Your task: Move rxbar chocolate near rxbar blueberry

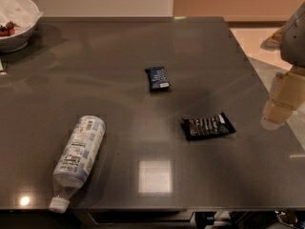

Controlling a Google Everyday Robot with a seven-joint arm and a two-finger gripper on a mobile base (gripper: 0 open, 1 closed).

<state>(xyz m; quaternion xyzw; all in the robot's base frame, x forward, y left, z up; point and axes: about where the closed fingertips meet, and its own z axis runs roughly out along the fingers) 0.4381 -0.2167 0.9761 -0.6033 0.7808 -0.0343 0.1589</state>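
While hanging far right, end effector (279, 109) apparently pointing downward

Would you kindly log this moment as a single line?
gripper over right table edge, holding nothing | chocolate bar apart from blueberry bar | bottle lying front-left

Bottle (78, 152) on its side (white cap), white bowl (19, 36) back-left.

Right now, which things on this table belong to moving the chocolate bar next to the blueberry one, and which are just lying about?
Job: rxbar chocolate; rxbar blueberry; gripper, at the right edge of the table.
Lying about: water bottle on its side; white bowl, far left corner.
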